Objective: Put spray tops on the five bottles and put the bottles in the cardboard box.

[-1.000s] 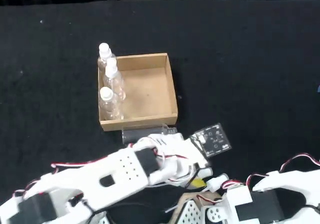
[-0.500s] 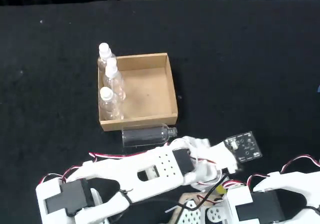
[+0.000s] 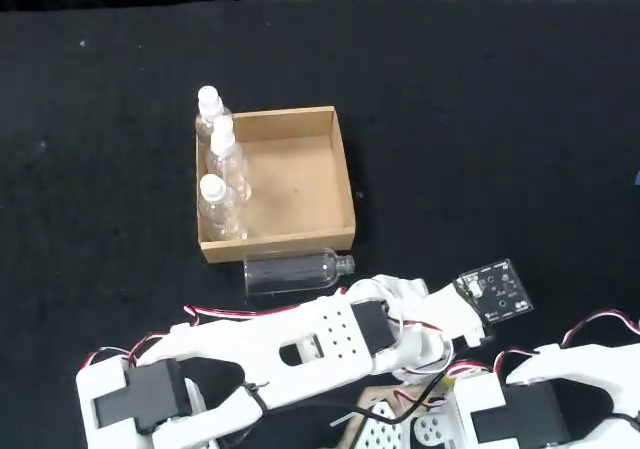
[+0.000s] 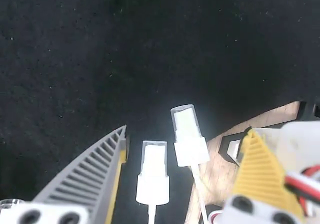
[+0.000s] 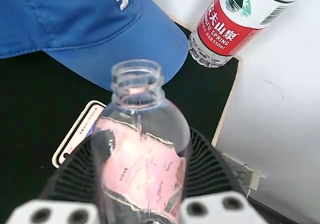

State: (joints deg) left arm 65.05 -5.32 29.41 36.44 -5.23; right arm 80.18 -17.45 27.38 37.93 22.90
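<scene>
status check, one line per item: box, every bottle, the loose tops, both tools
cardboard box: open-topped, three bottles inside
boxed bottles: upright along one wall, tops fitted
lying bottle: on its side outside the box, no top
spray tops: two, loose, lying flat, unfitted
left tool: open, above the spray tops
right tool: shut on held bottle
held bottle: neck open, no top

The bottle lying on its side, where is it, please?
High view: the bottle lies uncapped beside the cardboard box, along its wall nearest the left arm.
</scene>
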